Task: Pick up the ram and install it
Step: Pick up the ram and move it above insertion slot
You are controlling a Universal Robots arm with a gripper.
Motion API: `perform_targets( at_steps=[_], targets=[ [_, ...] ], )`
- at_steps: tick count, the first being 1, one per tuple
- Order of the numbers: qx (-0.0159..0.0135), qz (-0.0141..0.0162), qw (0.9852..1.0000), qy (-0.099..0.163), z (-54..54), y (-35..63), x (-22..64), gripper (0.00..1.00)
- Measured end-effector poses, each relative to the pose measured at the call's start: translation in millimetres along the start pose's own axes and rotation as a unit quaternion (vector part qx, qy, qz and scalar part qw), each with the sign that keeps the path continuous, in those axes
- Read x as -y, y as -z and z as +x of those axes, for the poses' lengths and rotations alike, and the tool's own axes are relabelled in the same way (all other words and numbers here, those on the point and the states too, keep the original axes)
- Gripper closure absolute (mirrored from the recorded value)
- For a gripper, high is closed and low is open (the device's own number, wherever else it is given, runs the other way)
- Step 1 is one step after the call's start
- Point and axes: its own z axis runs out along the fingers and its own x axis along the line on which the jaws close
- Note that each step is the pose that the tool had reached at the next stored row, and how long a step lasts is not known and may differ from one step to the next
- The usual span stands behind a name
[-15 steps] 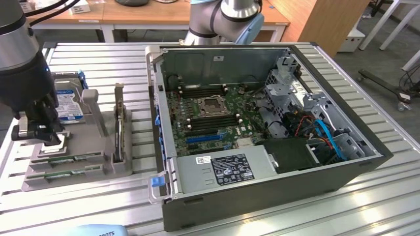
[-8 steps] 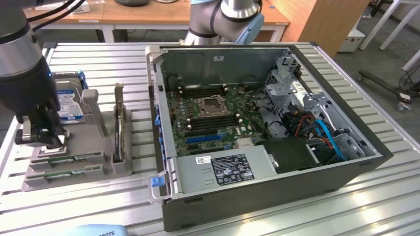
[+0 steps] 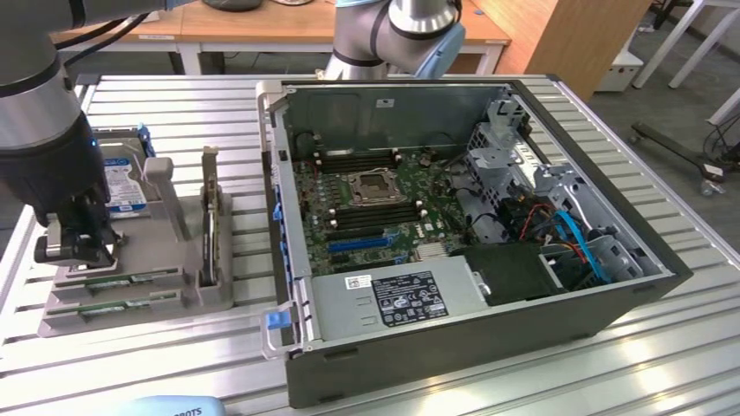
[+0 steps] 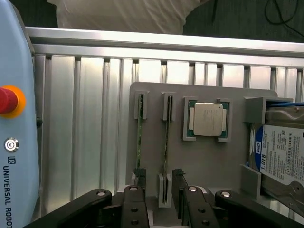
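Exterior view, lower left of the frame: the jaws are hanging over the grey holder [image 3: 173,299] on the table [image 3: 173,364], beside the open computer case [image 3: 578,321]. Wrist view: the jaws are standing part open, straddling the ram [image 4: 166,137] without gripping it. A second stick [image 4: 139,137] is sitting just beside it, both slotted in the holder.

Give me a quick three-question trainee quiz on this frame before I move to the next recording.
1. How many ram sticks sit in the grey holder?
2. True or false: the pincer is shut on a stick.
3. What lies between the ram sticks and the hard drive? A processor, B fan, C cable.
Key: 1 two; 2 false, it is open at the holder; 3 A.
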Motion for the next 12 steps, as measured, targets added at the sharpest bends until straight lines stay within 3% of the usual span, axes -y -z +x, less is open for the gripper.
perform_targets(
  at_steps=[12],
  targets=[
    [0.0001,0.0001,1.0,0.0,13.7,0.2,-0.3,0.65]
  ],
)
